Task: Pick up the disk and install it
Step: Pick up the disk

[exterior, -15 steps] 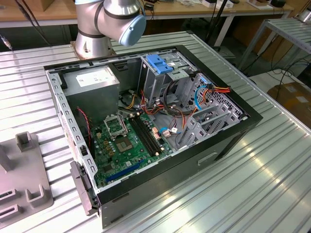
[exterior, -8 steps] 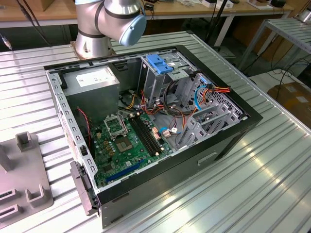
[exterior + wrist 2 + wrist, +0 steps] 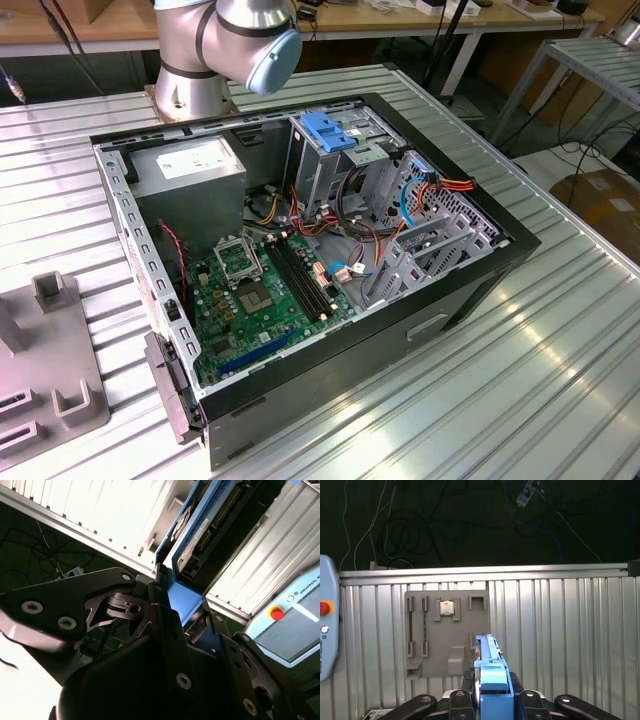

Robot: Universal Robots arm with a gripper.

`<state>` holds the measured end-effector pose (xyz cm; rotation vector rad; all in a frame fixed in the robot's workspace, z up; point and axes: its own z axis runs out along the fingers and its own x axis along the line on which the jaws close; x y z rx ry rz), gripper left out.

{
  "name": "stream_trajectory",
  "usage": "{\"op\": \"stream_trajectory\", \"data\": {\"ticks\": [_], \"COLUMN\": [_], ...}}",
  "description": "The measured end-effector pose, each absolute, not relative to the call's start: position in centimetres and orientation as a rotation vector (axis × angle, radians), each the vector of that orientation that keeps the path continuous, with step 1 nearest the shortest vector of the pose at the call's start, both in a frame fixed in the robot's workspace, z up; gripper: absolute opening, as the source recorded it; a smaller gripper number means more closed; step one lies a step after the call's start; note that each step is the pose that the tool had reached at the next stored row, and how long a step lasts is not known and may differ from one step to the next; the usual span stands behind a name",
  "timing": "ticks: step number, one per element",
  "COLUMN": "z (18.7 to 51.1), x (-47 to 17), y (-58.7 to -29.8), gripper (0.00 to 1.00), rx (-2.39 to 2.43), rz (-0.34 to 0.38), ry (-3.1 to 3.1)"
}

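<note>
The gripper [image 3: 493, 692] is clamped shut on the disk [image 3: 492, 667]. In the first wrist view its black fingers [image 3: 525, 700] press against either side of the bright blue bracket, and the disk stands edge-on between them. In the second wrist view the disk [image 3: 200, 530] juts out past the gripper [image 3: 186, 607], showing its dark body with a blue strip along one edge.

Beyond the held disk, the first wrist view shows the ribbed metal table [image 3: 560, 630] with a grey slotted plate [image 3: 447, 640] lying flat on it. A small square chip [image 3: 447, 608] sits in one of the plate's pockets. A pale blue control pad [image 3: 326, 630] with a red button [image 3: 324, 607] lies at the table's edge.

In the exterior view the open computer case [image 3: 400, 340] lies on its side on the table [image 3: 520, 370], just in front of the arm [image 3: 230, 40]. The green circuit board [image 3: 265, 290] is exposed and a blue latch [image 3: 330, 130] sits atop the metal drive bay. The grey plate [image 3: 50, 380] lies at the exterior view's left, well apart from the case.
</note>
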<state>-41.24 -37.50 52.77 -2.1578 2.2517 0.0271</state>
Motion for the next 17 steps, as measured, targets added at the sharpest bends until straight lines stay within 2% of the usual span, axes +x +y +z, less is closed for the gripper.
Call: {"op": "stream_trajectory", "data": {"ticks": [17], "z": [52.8], "x": [-37.0], "y": [-37.5], "gripper": [0.37], "rx": [-2.159], "rz": [0.029], "ry": [2.253]}}
